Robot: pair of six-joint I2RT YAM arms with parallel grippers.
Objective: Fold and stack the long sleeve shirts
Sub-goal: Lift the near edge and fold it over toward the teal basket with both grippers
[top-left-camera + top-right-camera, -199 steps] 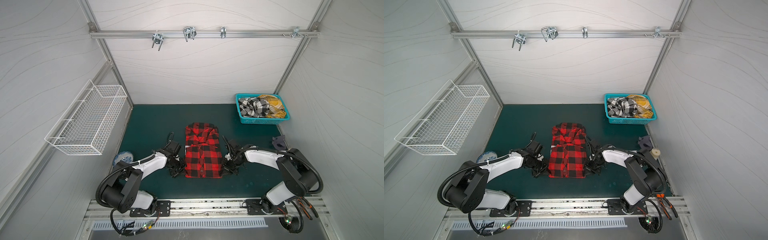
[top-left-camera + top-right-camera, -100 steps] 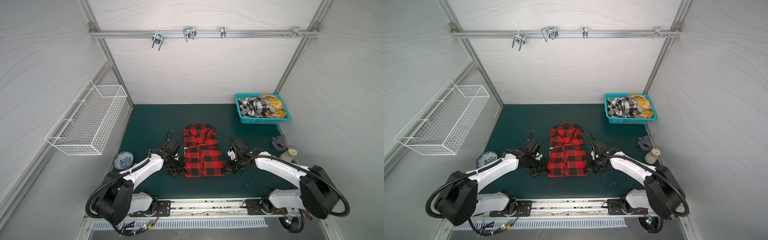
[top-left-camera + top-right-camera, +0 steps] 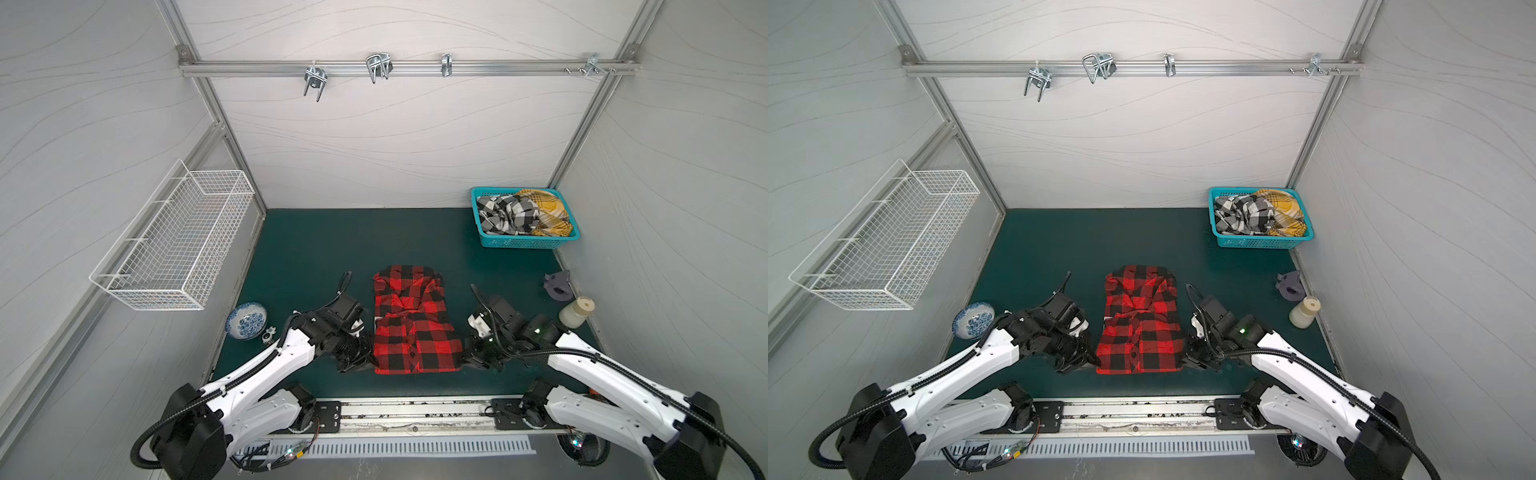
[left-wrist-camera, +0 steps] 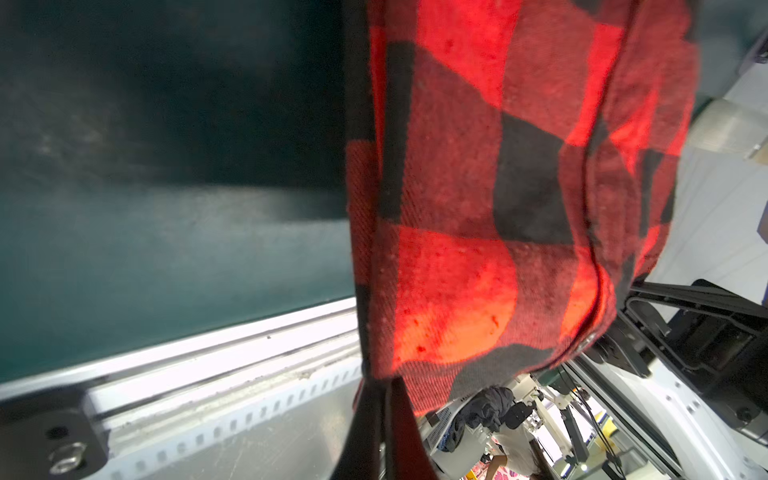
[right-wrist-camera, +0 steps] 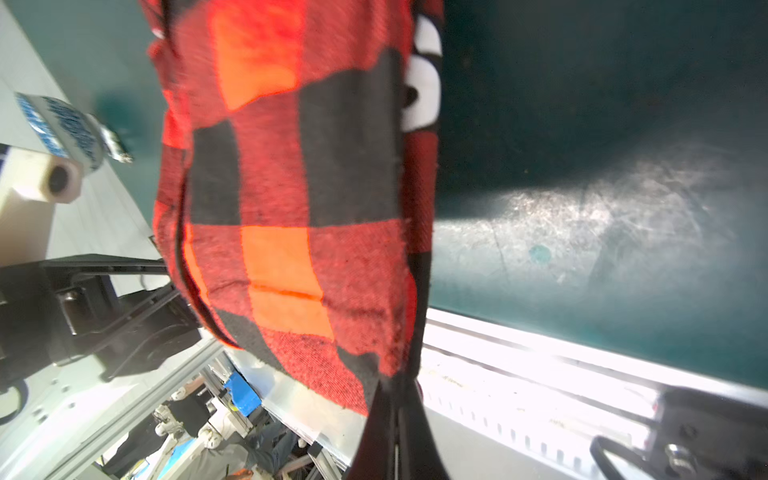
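A red-and-black check long sleeve shirt (image 3: pixel 413 324) (image 3: pixel 1140 322) lies partly folded lengthwise on the green mat (image 3: pixel 311 257), collar toward the back. My left gripper (image 3: pixel 368 358) (image 3: pixel 1093 359) is shut on its near left hem corner. My right gripper (image 3: pixel 467 360) (image 3: pixel 1188 358) is shut on the near right corner. In the left wrist view the cloth (image 4: pixel 478 187) runs into the closed fingertips (image 4: pixel 384 388). The right wrist view shows the cloth (image 5: pixel 291 187) pinched the same way (image 5: pixel 399 384), with a white letter (image 5: pixel 424 83) at its edge. Black-and-white (image 3: pixel 505 214) and mustard (image 3: pixel 544 212) shirts sit crumpled in a teal basket (image 3: pixel 523 242).
A white wire basket (image 3: pixel 174 245) hangs on the left wall. A blue-and-white bowl (image 3: pixel 246 321) sits at the mat's left edge. A cream bottle (image 3: pixel 577 311) and a dark grey object (image 3: pixel 557 286) stand at the right edge. A metal rail (image 3: pixel 415 411) borders the front.
Both arms have drawn back toward the front rail, sliding the red shirt nearer the mat's front edge. Both grippers have stayed shut on its hem corners.
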